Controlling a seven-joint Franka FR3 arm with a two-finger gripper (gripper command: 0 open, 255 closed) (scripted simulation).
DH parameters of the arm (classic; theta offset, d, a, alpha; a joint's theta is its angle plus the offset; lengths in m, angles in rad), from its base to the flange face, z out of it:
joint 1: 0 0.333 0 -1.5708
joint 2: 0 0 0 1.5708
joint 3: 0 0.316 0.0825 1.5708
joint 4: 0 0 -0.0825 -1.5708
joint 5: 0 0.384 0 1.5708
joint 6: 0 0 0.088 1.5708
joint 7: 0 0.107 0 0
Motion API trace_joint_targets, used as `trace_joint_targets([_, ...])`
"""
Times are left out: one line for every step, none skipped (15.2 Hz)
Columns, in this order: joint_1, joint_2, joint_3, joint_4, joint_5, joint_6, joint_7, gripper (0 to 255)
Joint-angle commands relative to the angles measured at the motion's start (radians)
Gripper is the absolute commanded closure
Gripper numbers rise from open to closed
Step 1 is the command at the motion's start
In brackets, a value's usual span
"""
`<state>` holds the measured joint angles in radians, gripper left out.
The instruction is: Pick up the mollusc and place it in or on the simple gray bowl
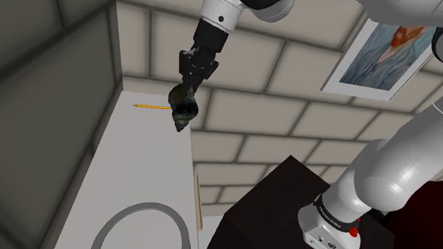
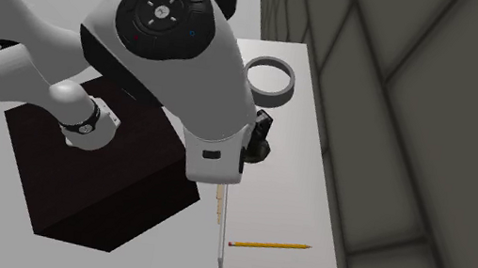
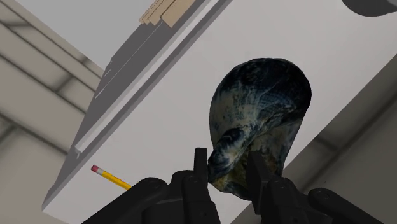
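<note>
In the shoulder view I have the gripper hanging fingers-down at about eleven o'clock of the picture, clamped on the mollusc. The shell is dark and mottled, and it is lifted clear of the white table, with its tip pointing down. A yellow pencil lies on the table at nine o'clock of the shell. The grey bowl sits at seven o'clock of the picture, well apart from the shell. A thin wooden strip runs along the table's edge beside the dark stand. A painting hangs on the block wall at two o'clock.

In the second exterior view the arm's white wrist covers most of the hand. I see the black gripper poking out over the table. The bowl stands at twelve o'clock of it and the pencil at five o'clock.

In the wrist view both fingers pinch the narrow end of the mollusc, and its broad blue-black shell stands out beyond the tips. The pencil lies on the table below
</note>
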<state>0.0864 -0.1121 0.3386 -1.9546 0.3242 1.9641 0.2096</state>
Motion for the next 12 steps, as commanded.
trace_joint_targets([0.020,-0.019,0.024,-0.022,0.006,0.016,0.038,255])
trace_joint_targets([0.029,-0.032,0.036,-0.032,0.009,0.020,0.058,255])
trace_joint_targets([0.039,-0.043,0.048,-0.041,0.013,0.024,0.079,255])
trace_joint_targets([0.049,-0.053,0.061,-0.048,0.016,0.027,0.100,255])
trace_joint_targets([0.059,-0.063,0.074,-0.055,0.019,0.031,0.121,255])
trace_joint_targets([0.068,-0.072,0.087,-0.060,0.021,0.034,0.142,255])
trace_joint_targets([0.078,-0.079,0.100,-0.064,0.024,0.038,0.164,255])
trace_joint_targets([0.087,-0.086,0.114,-0.067,0.025,0.041,0.187,255])
trace_joint_targets([0.097,-0.092,0.128,-0.069,0.027,0.044,0.209,255])
trace_joint_targets([0.106,-0.097,0.142,-0.070,0.027,0.048,0.233,255])
trace_joint_targets([0.115,-0.100,0.157,-0.069,0.028,0.051,0.256,255])
trace_joint_targets([0.124,-0.103,0.172,-0.068,0.027,0.054,0.281,255])
